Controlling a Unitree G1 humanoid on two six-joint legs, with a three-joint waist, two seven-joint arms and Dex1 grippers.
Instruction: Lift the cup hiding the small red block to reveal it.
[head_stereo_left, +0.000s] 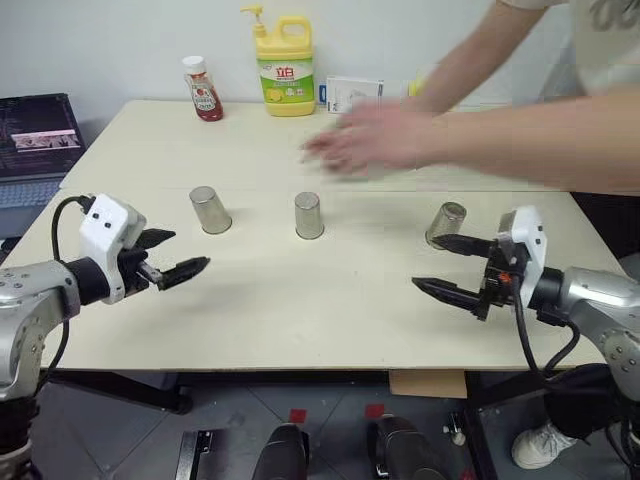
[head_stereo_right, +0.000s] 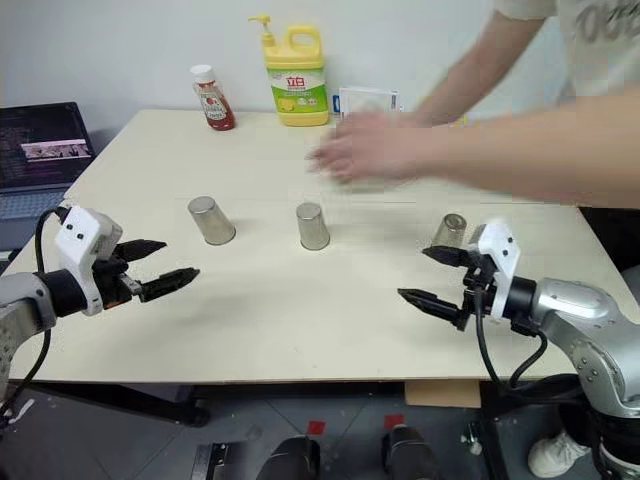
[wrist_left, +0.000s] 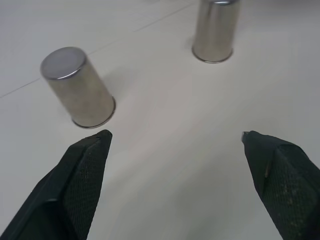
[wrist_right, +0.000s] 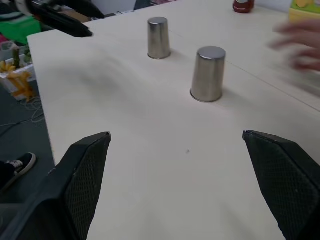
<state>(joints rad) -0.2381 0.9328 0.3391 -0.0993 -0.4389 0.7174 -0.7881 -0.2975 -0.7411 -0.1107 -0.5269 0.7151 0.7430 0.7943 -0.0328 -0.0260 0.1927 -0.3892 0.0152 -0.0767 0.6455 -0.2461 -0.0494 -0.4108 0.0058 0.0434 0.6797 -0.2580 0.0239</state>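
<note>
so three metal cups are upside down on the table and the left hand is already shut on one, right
Not quite. The three cups do stand upside down on the table, but the left hand is open and holds nothing, short of the nearest cup. The left wrist view shows it.

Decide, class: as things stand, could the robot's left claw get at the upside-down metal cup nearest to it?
Probably yes. The left claw is open, and only bare table lies between it and the nearest cup. The person's hand hovers farther back, not in that path.
</note>
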